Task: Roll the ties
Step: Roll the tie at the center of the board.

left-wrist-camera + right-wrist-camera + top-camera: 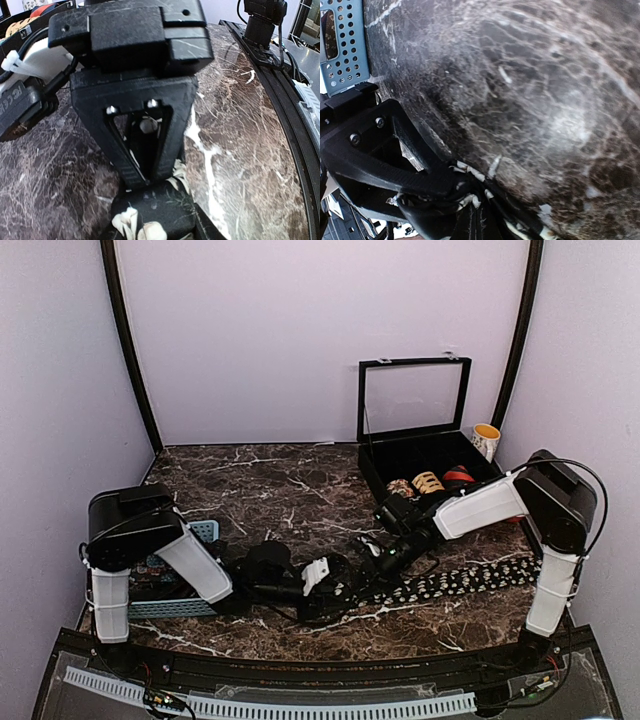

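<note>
Your left arm's two-finger claw (335,585) sits low over the dark brown, white-veined marble table (280,490), in its near half. Your right arm's two-finger claw (380,560) is just beside it, on its right. Both are at the left end of the long black fabric necktie with small white prints (460,581), which lies flat on the table and runs rightward from the claws towards the right arm's base. In the left wrist view, the right claw's black triangular finger stands tip-down on the printed fabric. In the right wrist view, the same fabric is bunched in folds beside a black finger. Neither view shows the gap between either pair of fingers, so you cannot tell whether either claw is released or clenched on the cloth. At the far right stands the black case with a raised glass lid (363,400). Inside it a tan-patterned wound coil (428,482) and a red wound coil (458,476) sit side by side, with a third dark coil (400,488) to their left, too small to describe. A white cup with a yellow inside (486,440) stands just right of the case. The blue perforated plastic basket (165,608) lies at the near left, partly under the left arm.
</note>
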